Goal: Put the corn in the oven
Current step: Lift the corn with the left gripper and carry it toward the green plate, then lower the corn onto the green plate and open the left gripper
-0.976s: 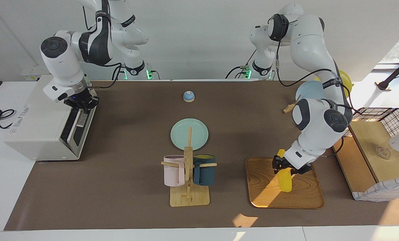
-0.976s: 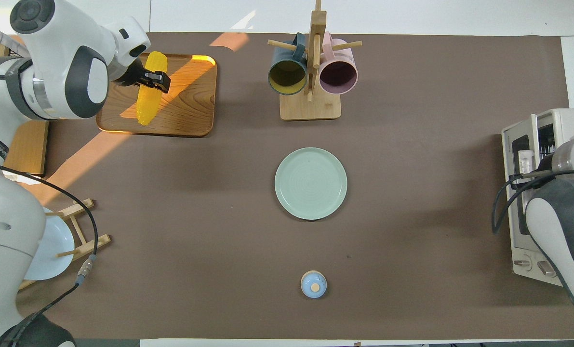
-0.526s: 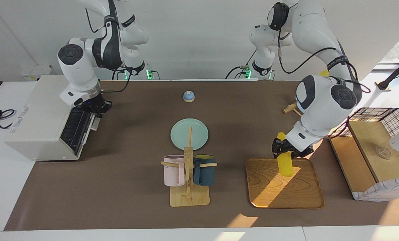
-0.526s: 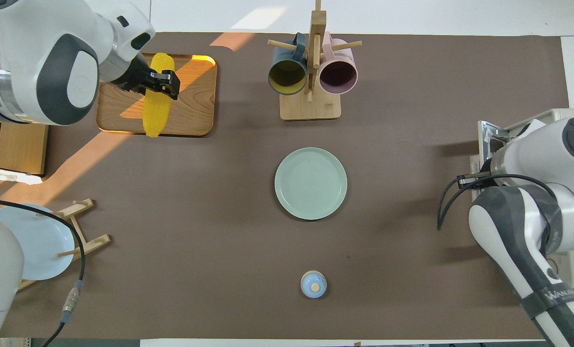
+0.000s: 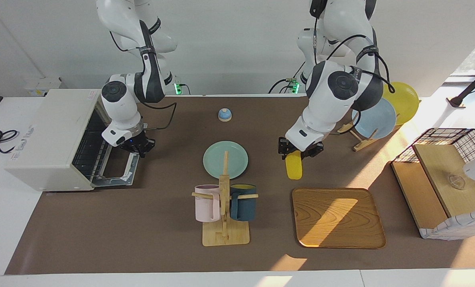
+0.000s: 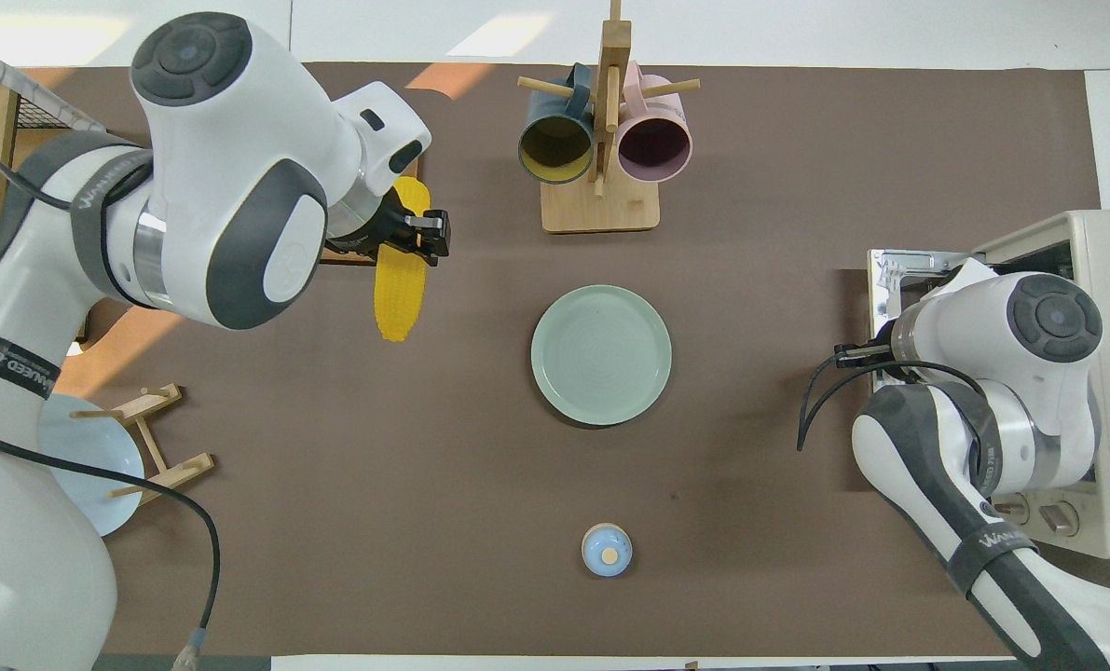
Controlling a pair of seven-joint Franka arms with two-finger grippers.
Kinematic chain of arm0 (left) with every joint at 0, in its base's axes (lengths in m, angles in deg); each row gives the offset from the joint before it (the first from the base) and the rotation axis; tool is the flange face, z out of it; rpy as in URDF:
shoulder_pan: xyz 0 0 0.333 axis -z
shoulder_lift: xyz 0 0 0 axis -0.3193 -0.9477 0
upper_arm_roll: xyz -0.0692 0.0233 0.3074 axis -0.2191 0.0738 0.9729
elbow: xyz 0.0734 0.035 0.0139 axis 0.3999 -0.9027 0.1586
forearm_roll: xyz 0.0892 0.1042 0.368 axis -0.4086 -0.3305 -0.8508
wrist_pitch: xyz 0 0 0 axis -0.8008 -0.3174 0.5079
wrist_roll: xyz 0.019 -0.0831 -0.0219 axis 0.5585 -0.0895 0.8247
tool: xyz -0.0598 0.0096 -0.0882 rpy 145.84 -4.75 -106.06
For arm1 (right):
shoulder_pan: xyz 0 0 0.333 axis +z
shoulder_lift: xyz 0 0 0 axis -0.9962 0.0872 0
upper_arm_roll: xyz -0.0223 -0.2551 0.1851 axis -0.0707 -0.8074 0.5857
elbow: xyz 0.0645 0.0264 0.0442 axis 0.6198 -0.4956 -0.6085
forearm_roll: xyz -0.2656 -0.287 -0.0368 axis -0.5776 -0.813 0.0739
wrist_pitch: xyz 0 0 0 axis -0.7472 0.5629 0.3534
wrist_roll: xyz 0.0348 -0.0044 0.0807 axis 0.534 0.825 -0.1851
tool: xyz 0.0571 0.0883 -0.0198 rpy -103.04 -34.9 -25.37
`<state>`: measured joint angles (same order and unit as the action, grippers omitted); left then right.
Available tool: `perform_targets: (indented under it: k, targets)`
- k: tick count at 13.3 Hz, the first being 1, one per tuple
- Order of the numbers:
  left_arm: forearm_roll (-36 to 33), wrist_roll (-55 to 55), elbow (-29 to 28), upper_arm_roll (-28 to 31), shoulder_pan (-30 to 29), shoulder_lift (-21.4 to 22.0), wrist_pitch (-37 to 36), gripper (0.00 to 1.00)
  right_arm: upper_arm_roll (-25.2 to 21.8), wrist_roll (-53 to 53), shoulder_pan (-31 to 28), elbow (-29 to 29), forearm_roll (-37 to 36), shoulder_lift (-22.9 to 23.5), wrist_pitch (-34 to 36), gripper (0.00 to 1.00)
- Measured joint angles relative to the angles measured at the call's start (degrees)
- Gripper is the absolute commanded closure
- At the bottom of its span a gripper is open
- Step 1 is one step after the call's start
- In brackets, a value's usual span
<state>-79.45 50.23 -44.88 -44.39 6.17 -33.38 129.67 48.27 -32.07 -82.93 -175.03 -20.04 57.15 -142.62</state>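
Observation:
My left gripper (image 5: 299,152) is shut on the upper part of the corn (image 5: 294,168), a bumpy yellow cob that hangs in the air over the brown mat, between the green plate and the wooden tray. From overhead the corn (image 6: 400,284) juts out below the left gripper (image 6: 421,235). The off-white oven (image 5: 48,133) stands at the right arm's end of the table with its glass door (image 5: 113,176) folded down flat and its wire rack (image 5: 86,149) showing. My right gripper (image 5: 138,148) is shut at the door's handle edge; overhead, its wrist hides it beside the oven (image 6: 1109,270).
A green plate (image 5: 225,159) lies mid-table. Farther from the robots stands a mug tree (image 5: 224,207) with a pink and a dark blue mug, and beside it a wooden tray (image 5: 338,217). A small blue bell (image 5: 224,114), a plate stand (image 5: 375,119) and a wire basket box (image 5: 448,179) are also here.
The left gripper lifted the corn off the wooden tray and carried it toward the middle of the table. The right gripper swung the oven door down from partly open to fully open.

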Motion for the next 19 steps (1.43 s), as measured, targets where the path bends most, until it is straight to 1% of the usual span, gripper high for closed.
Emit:
perform_targets:
  k: [1,5,7,8,10,12,13,14,15,16,17,19]
  targets:
    - [0.01,1.55,-2.15,-0.02,1.39,0.95,1.48,1.0,-0.11,0.0,-0.02,0.0,0.7,0.33,-0.22,1.0]
    - [0.03,6.24,-13.68,-0.08,7.16,4.78,13.7,1.0,-0.7,0.0,-0.19,-0.04,5.47,0.58,-0.32,1.0]
    - [0.05,7.95,-18.78,-0.07,9.52,6.52,18.59,1.0,-0.7,0.0,0.9,0.03,8.46,0.58,-0.32,1.0]
    - [0.06,9.15,-20.71,-0.06,10.87,7.11,20.76,1.0,-0.67,0.45,2.47,0.34,9.43,0.58,-0.32,1.0]
    - [0.07,11.65,-22.69,-0.09,13.41,7.34,24.05,1.0,-0.57,2.7,5.19,1.85,9.66,0.62,0.4,1.0]
    - [0.07,13.98,-23.91,-0.05,15.65,6.8,27.21,1.0,-0.55,3.23,5.9,4.26,9.66,0.81,2.2,1.0]
    - [0.07,15.27,-24.29,-0.04,16.78,6.01,29.29,1.0,-0.66,3.23,5.83,5.52,9.66,1.01,3.14,0.95]
    - [0.07,16.83,-24.48,-0.05,17.99,4.62,31.71,1.0,-0.84,3.23,5.81,6.89,9.66,1.42,4.16,0.76]
    - [0.07,18.57,-24.51,-0.06,19.29,2.8,34.43,1.0,-0.93,3.23,5.79,8.35,9.66,1.93,5.31,0.6]
    - [0.07,20.14,-24.5,-0.07,20.56,0.89,37.4,1.0,-1.04,3.23,5.7,9.82,9.66,2.53,6.21,0.34]
    - [0.07,21.08,-24.48,-0.05,21.41,-0.65,39.63,1.0,-1.13,3.22,5.57,10.84,9.66,3.0,6.64,0.29]
    - [0.07,21.62,-24.41,-0.01,22.05,-2.45,42.22,1.0,-1.15,3.18,5.54,11.74,9.66,3.58,6.91,0.29]
